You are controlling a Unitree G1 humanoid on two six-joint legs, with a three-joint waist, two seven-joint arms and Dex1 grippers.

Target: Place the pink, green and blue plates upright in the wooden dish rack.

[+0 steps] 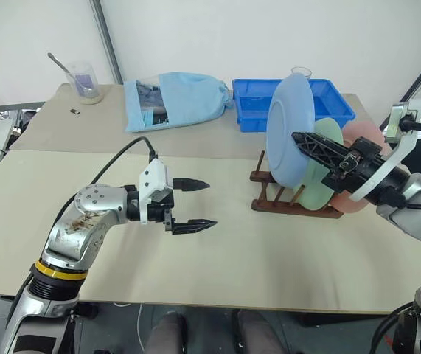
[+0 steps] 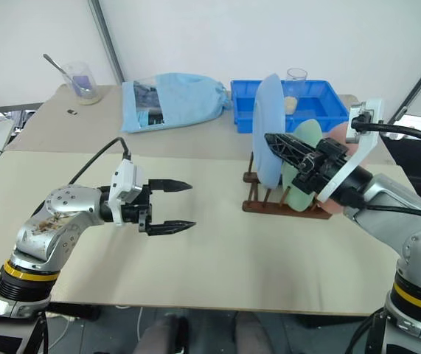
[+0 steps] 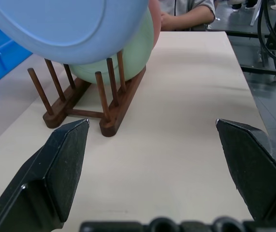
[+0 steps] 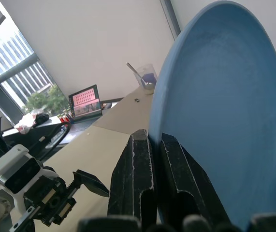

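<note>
One blue plate (image 1: 290,129) stands upright, pinched by right gripper (image 1: 302,139); left gripper (image 1: 199,204) gapes.

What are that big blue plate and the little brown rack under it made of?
The blue plate looks like matte plastic: even pale colour, dull surface with no glaze shine, thin rim. It could be melamine; I can't tell. The dish rack looks like dark reddish-brown wood, round pegs set in base bars, with a smooth, slightly satin finish.
</note>
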